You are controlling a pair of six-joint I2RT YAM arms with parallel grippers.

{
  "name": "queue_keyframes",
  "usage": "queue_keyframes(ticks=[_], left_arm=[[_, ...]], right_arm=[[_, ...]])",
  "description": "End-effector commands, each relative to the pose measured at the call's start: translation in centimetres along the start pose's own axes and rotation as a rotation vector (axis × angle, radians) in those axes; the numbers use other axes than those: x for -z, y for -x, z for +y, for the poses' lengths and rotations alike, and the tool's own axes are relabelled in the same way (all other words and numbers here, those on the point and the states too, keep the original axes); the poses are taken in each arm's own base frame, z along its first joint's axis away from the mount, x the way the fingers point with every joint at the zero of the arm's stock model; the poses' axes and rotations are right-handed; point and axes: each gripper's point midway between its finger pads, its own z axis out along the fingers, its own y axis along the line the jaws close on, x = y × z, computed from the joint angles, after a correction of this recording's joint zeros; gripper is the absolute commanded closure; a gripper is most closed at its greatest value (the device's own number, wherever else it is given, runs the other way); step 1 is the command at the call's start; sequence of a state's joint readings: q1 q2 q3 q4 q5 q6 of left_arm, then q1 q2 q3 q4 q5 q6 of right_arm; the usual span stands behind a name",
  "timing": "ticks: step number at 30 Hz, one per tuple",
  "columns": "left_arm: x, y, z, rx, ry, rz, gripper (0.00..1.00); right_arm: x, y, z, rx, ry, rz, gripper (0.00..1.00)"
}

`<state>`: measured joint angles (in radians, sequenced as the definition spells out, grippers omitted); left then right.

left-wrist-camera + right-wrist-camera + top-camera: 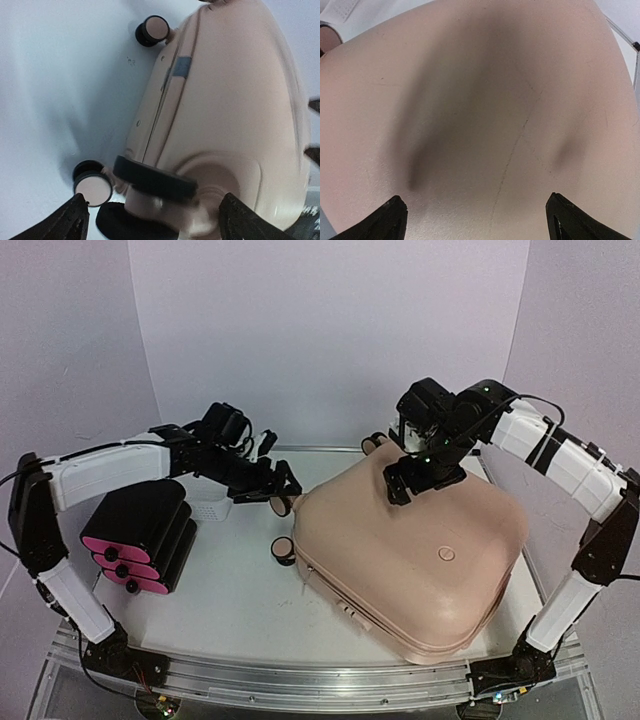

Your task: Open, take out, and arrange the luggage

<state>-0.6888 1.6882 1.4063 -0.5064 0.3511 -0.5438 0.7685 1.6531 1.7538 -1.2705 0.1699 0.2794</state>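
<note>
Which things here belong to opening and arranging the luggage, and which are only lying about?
For the job: luggage, lying closed; left gripper by its wheels, right gripper above its shell, both open.
Just lying about: black box with pink drawer fronts; white mesh basket.

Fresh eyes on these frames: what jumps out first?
The big beige-pink luggage dominates, lying closed right of centre. The right gripper hangs open over its far top, and the left gripper stands open at its wheeled end. A black box with pink fronts sits off to the left.
</note>
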Motion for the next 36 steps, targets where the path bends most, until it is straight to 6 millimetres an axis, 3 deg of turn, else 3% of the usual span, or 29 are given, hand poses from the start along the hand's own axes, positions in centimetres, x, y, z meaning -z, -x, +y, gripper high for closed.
queue_keyframes(ticks=[1, 3, 8, 13, 18, 20, 23, 26, 30, 33, 36], left_arm=[[7.9, 0.6, -0.4, -0.236, 0.021, -0.141, 0.02], [10.2, 0.0, 0.1, -0.257, 0.029, -0.182, 0.01], [10.7, -3.4, 0.6, -0.266, -0.027, -0.189, 0.04], [8.9, -8.0, 0.2, -0.266, -0.152, -0.233, 0.13], [7.0, -10.3, -0.8, -0.326, -0.150, -0.209, 0.13], [6.0, -11.0, -1.3, -0.360, -0.153, -0.187, 0.12], [4.3, -12.1, -2.0, -0.407, -0.159, -0.143, 0.11], [2.8, -12.6, -2.6, -0.432, -0.161, -0.113, 0.11], [1.4, -12.7, -3.4, -0.434, -0.186, -0.097, 0.10], [0.9, -12.8, -3.9, -0.428, -0.209, -0.085, 0.09], [0.6, -12.6, -4.5, -0.432, -0.257, -0.114, 0.08]], right_arm=[[-0.8, -0.4, -2.0, 0.044, -0.116, 0.006, 0.02], [-1.1, -0.6, -2.4, 0.041, -0.138, 0.012, 0.02], [-2.7, -0.9, -3.2, -0.004, -0.127, 0.036, 0.02], [-4.8, -1.2, -5.7, -0.141, -0.089, 0.077, 0.02], [-6.2, -0.8, -7.9, -0.212, -0.060, 0.085, 0.02], [-5.7, -0.2, -8.8, -0.229, -0.068, 0.073, 0.02], [-3.3, -0.6, -11.3, -0.300, -0.102, 0.057, 0.02], [-0.5, -2.9, -14.0, -0.415, -0.124, 0.048, 0.02], [2.9, -8.6, -16.6, -0.617, -0.119, 0.056, 0.02], [4.5, -12.7, -16.5, -0.706, -0.106, 0.087, 0.02], [4.1, -15.3, -15.0, -0.800, -0.025, 0.123, 0.02]])
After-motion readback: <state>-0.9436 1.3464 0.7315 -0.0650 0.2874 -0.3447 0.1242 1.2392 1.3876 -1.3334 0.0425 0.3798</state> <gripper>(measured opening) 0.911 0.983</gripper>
